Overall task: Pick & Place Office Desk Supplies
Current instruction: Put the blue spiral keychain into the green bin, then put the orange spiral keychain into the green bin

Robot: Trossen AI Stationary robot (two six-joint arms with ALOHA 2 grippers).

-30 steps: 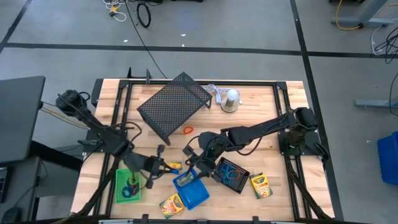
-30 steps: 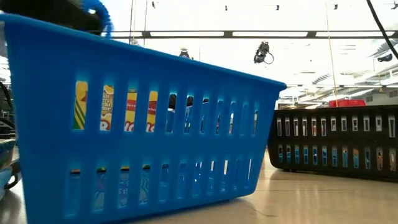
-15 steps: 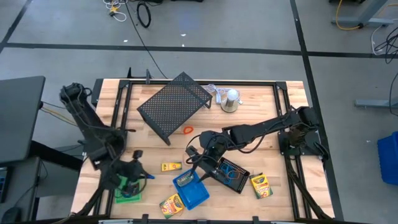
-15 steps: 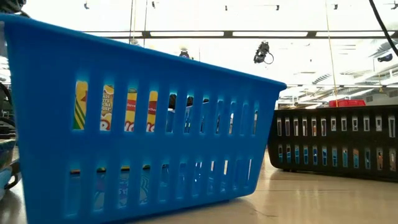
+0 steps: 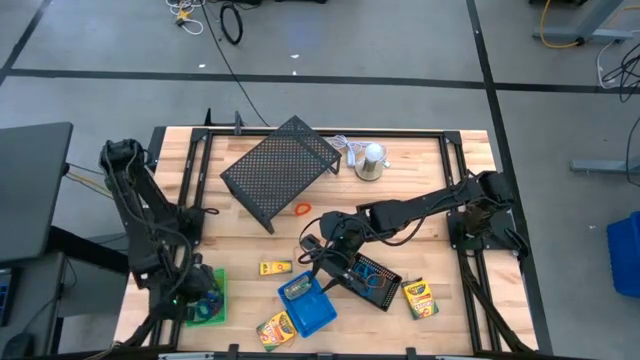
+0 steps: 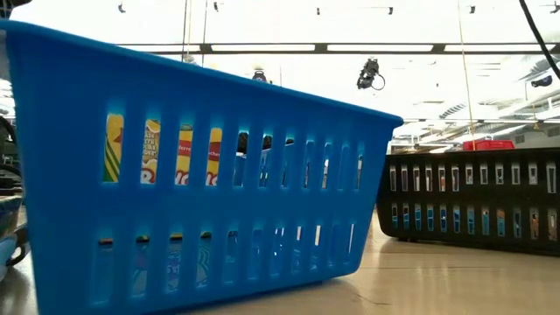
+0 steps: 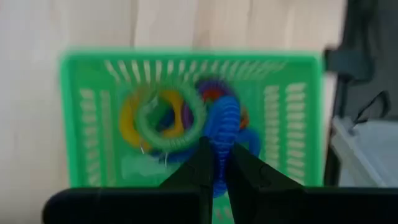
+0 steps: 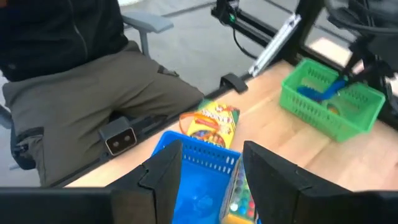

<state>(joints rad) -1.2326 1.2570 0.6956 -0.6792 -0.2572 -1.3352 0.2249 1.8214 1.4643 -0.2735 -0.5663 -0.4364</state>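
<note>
Your blue coil loop (image 7: pixel 222 134) hangs pinched between the left gripper (image 7: pixel 214 165) fingers, which are shut tight on it, directly over the green tray (image 7: pixel 81 112). That tray sits at the bench's front left corner (image 5: pixel 213 300) and already holds a green loop (image 7: pixel 171 118), a yellow one (image 7: pixel 127 118) and some purple and red coils under them. From above you see the left gripper (image 5: pixel 190 297) folded down over this tray, the arm itself covering most of it.

Look next at the blue tray (image 5: pixel 312 310) near the front middle of the bench (image 5: pixel 420 180). A crayon box (image 5: pixel 297 289) lies in its back end, and the right gripper (image 5: pixel 322 272) hovers just above that box with its fingers (image 8: pixel 165 171) spread apart and nothing between them. In the right wrist view you see the blue tray's rim (image 8: pixel 199 155) between those fingers and the box's edge (image 8: pixel 236 199) beside the other finger.

A second crayon box (image 5: pixel 275 327) lies touching the blue tray's front left side, a small yellow packet lies flat between the two trays, and a third crayon box rests just right of the small black mesh tray (image 5: pixel 372 280). That mesh tray holds a few thin loops. An orange loop (image 5: pixel 302 208) lies by the large black mesh rack (image 5: pixel 280 165).
</note>
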